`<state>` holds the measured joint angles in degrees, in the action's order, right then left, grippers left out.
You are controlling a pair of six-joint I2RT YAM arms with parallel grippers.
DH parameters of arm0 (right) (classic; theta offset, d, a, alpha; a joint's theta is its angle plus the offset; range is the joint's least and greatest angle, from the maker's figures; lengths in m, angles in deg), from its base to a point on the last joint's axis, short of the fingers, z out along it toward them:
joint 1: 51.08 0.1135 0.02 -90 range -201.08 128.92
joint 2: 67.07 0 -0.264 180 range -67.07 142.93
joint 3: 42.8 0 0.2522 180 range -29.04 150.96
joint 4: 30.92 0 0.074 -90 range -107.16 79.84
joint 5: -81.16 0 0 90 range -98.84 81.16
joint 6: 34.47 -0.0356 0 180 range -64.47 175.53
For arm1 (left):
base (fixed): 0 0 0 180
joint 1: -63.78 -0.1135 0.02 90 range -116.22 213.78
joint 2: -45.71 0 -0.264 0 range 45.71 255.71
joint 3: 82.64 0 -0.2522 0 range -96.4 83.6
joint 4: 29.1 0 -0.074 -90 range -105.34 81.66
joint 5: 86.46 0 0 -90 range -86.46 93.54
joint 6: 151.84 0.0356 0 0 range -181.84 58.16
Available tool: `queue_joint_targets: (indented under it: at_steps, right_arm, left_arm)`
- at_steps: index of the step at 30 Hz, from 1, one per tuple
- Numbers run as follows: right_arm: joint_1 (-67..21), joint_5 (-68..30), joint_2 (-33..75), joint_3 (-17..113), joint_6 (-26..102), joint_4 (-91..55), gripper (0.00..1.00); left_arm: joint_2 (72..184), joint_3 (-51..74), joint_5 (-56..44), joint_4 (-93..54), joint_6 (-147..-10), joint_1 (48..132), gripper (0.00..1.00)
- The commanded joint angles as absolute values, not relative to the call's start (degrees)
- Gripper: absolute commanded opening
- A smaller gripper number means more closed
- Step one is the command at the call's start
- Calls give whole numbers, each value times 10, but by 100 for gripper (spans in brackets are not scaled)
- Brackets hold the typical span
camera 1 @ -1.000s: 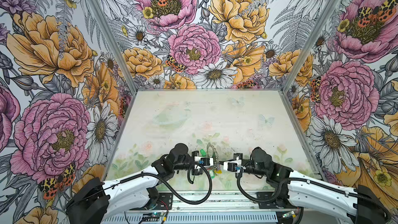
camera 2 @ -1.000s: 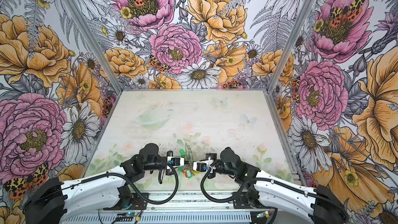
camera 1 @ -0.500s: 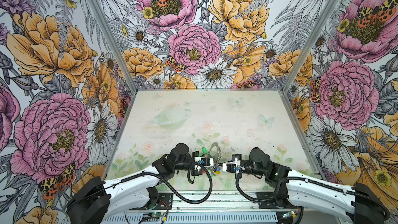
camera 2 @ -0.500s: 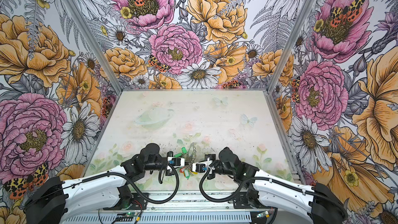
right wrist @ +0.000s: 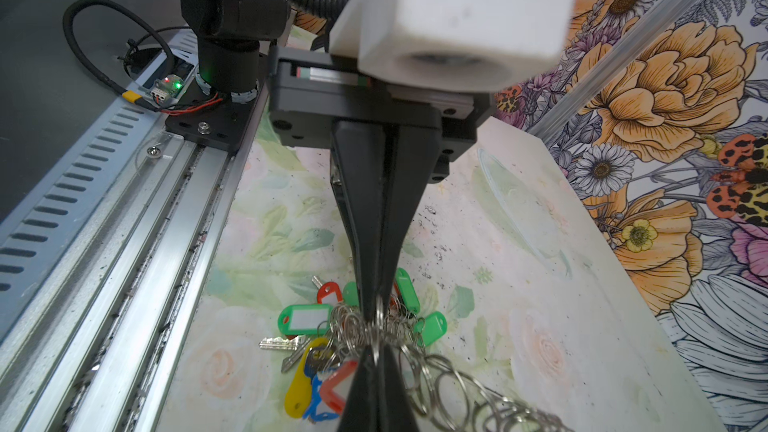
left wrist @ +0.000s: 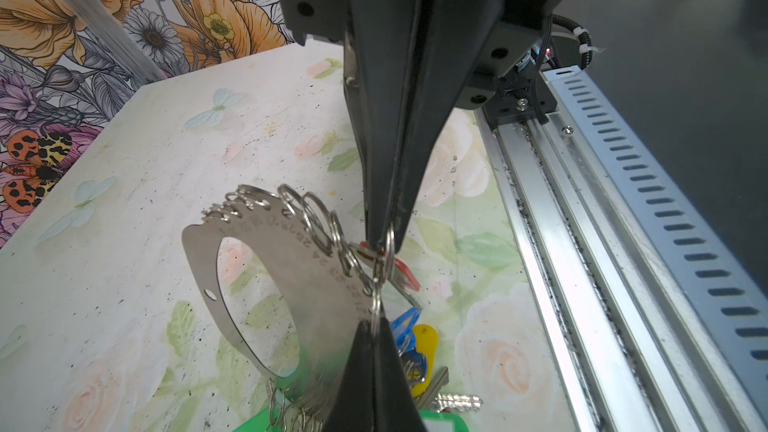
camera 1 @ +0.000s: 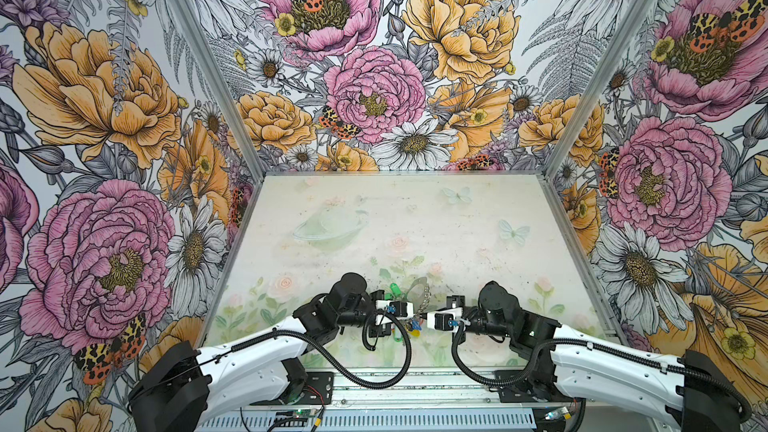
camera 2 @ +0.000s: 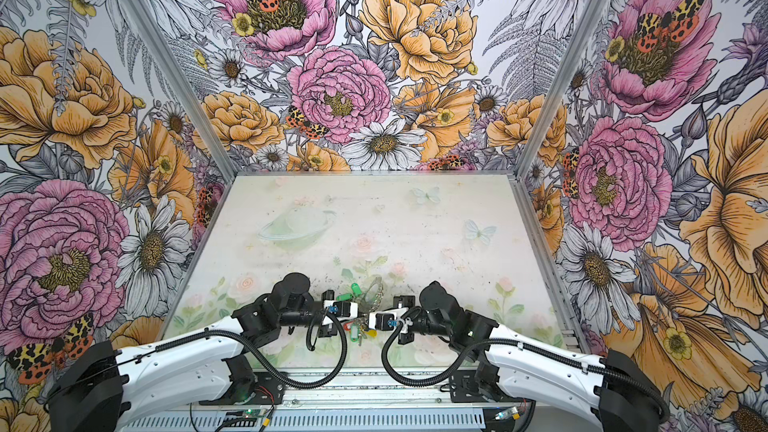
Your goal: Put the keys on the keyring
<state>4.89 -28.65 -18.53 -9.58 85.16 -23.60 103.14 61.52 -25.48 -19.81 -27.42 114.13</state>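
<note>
1. Centrally, near the front edge of the pale flower-printed table (camera 1: 415, 222), two black-and-white robot arms meet tip to tip in both top views.
2. Between them is the keyring (left wrist: 266, 268), a flat grey metal plate with an oval hole. It is tilted up on edge and lined with small silver split rings (left wrist: 316, 214).
3. The left gripper (left wrist: 374, 328) has its black jaws pressed together, pinching a split ring at the plate's edge.
4. The right gripper (left wrist: 382, 243) faces it, jaws likewise pressed together on a split ring just beside. Whether both grip the same ring cannot be told.
5. The keys (right wrist: 338, 384), seen as a red oblong plastic tag with a white label window, sit just beside the right gripper's tips. The small metal key itself is not clearly visible, and whether the tag is on a ring cannot be told.
6. A green plastic tag (right wrist: 305, 320), a yellow plastic tag (right wrist: 299, 388), a blue plastic tag (left wrist: 405, 320) and a silver key (right wrist: 276, 342) are bunched below the plate.
</note>
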Motion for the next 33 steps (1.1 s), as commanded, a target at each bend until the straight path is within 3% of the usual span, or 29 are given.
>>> queue_joint_targets:
  at_steps: [1, 25, 33]
  right_arm:
    - [55, -309, -180, -79, 847, -251, 0]
    - [43, -323, -141, -66, 798, -281, 0]
    - [41, -310, -143, -84, 811, -295, 0]
  left_arm:
    - [1035, 585, -276, -222, -280, 1144, 0]
    - [1051, 576, -297, -193, -249, 1166, 0]
    - [1050, 568, -307, -206, -295, 1156, 0]
